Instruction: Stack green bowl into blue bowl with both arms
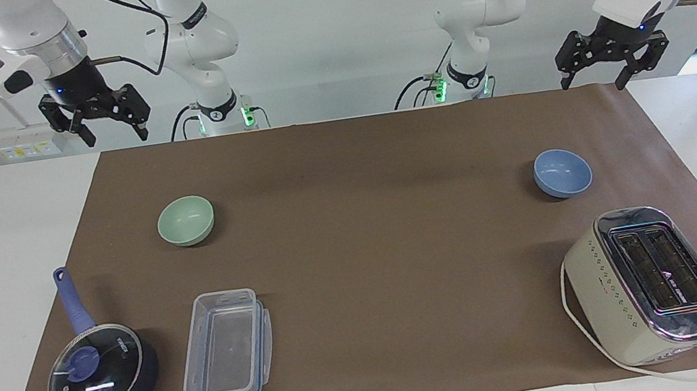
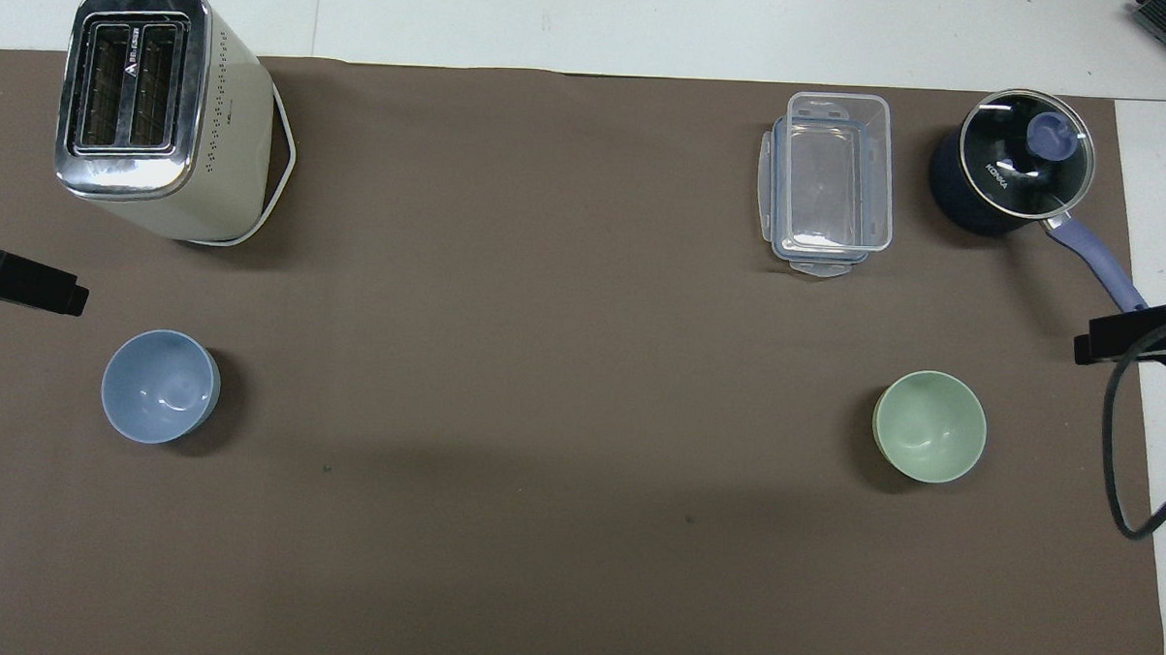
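Note:
The pale green bowl [image 1: 186,221] [image 2: 930,426] stands upright and empty on the brown mat toward the right arm's end. The periwinkle blue bowl [image 1: 562,173] [image 2: 160,385] stands upright and empty toward the left arm's end. My right gripper [image 1: 115,136] [image 2: 1131,337] hangs open high over the mat's edge at its own end, well clear of the green bowl. My left gripper [image 1: 593,81] [image 2: 22,287] hangs open high over the mat's edge at its end, apart from the blue bowl. Neither holds anything.
A cream toaster [image 1: 649,284] stands farther from the robots than the blue bowl. A clear plastic container [image 1: 227,350] and a dark blue glass-lidded saucepan [image 1: 100,370] lie farther out than the green bowl. A brown mat [image 1: 385,265] covers the table.

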{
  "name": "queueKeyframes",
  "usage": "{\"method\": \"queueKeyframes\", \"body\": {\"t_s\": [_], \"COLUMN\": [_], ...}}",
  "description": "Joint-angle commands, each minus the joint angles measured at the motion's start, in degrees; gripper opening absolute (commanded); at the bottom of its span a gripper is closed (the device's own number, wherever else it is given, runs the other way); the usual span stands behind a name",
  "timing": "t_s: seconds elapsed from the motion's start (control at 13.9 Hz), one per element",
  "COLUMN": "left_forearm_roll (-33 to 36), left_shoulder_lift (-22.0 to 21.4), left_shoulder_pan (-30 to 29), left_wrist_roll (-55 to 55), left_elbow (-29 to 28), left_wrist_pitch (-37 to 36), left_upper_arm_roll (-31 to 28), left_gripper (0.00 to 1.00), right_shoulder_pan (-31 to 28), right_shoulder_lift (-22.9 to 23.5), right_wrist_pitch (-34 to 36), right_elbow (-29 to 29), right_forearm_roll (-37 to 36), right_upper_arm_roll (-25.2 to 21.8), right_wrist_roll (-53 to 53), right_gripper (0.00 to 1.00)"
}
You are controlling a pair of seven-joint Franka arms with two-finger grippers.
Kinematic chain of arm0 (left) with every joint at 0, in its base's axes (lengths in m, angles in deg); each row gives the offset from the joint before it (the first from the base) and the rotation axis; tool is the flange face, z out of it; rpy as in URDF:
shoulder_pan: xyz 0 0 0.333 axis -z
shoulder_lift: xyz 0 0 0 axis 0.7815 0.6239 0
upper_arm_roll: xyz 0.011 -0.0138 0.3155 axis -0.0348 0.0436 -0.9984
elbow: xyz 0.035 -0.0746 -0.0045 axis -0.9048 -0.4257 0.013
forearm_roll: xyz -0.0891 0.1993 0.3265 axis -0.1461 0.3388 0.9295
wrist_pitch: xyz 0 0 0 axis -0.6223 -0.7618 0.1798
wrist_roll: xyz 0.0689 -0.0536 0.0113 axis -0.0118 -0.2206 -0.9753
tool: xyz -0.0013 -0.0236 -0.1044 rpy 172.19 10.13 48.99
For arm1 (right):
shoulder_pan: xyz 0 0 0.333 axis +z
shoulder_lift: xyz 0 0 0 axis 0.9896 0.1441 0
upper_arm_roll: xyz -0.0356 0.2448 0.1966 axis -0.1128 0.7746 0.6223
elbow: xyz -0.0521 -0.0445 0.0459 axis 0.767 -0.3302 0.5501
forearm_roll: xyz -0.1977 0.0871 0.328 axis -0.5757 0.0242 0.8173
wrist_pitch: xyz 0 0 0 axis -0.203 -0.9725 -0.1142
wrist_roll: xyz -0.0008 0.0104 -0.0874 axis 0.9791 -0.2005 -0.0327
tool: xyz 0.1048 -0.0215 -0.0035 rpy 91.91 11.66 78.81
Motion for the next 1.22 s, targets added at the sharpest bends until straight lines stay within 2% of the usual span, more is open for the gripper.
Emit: {"method": "queueKeyframes", "body": {"t_s": [0.0, 0.43, 0.65, 0.86, 1.15], "left_forearm_roll": [-0.5, -0.5, -0.5, -0.5, -0.5], "left_shoulder_lift": [-1.1, -1.0, -1.0, -1.0, -1.0], "left_shoulder_pan": [-0.6, -0.5, -0.5, -0.5, -0.5], "left_wrist_roll": [0.9, 0.9, 0.9, 0.9, 0.9], "left_elbow": [-0.7, -0.7, -0.7, -0.7, -0.7], "left_wrist_pitch": [-0.4, -0.2, -0.1, 0.0, 0.1], "left_upper_arm_roll": [0.3, 0.3, 0.3, 0.3, 0.3], "left_gripper": [1.00, 1.00, 1.00, 1.00, 1.00], "right_shoulder_pan": [-0.3, -0.4, -0.4, -0.4, -0.4], "right_shoulder_lift": [-0.9, -1.3, -1.8, -1.5, -1.5], "right_wrist_pitch": [-1.4, -3.1, -8.1, -9.2, -15.0], "right_elbow": [0.8, 4.1, 8.1, 10.4, 15.7], "right_forearm_roll": [-0.2, -0.2, -0.2, -0.2, -0.2], "right_upper_arm_roll": [0.4, 0.3, 0.3, 0.3, 0.3], "right_wrist_roll": [-1.2, -3.4, -3.7, -3.7, -3.8], "right_gripper": [1.00, 1.00, 1.00, 1.00, 1.00]}}
